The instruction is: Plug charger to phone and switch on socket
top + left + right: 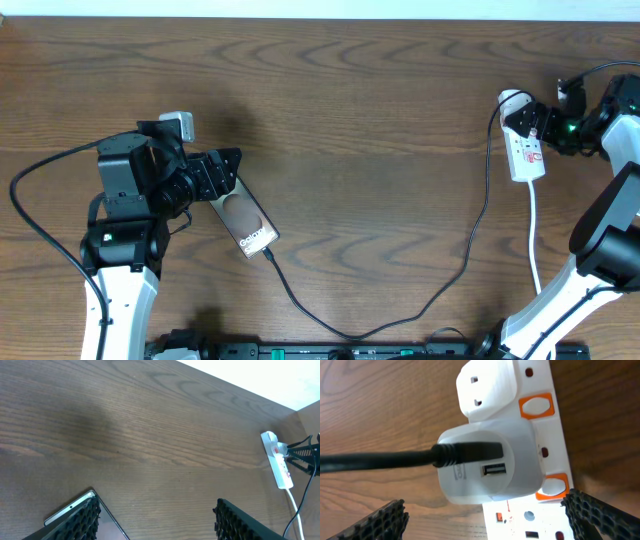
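The phone (247,224) lies left on the table (350,120), the charger (487,180) cable at its lower end, the spread left pincer (156,507) over its top, while the wide-spread right pincer (490,520) flanks the socket (527,150) far right.

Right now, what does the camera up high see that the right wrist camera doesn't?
Only overhead: the flat dark glossy phone with white Galaxy lettering, lying far across the table from the strip. Only the right wrist: the small USB slot on the white plug adapter. Both: the white elongated power strip, the long thin black charger cable and the brown wooden table.
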Robot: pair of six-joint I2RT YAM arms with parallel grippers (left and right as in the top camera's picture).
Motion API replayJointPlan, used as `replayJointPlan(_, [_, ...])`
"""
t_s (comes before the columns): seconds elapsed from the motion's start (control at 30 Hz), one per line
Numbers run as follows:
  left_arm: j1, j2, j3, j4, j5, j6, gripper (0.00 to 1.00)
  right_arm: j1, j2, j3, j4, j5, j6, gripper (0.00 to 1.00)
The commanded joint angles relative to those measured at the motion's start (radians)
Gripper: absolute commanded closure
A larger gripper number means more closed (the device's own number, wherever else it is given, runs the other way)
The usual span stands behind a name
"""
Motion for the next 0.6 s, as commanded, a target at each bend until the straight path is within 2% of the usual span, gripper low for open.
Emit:
replayJointPlan(0.0, [-0.002,0.004,-0.016,-0.007,-0.013,-0.009,0.28,0.024,-0.030,0.017,-0.010,-0.024,0.003,0.01])
replayJointPlan(0.57, [-0.002,0.004,-0.016,-0.009,-0.013,-0.008,0.28,0.071,-0.029,0.017,0.018,-0.016,0.003,0.01])
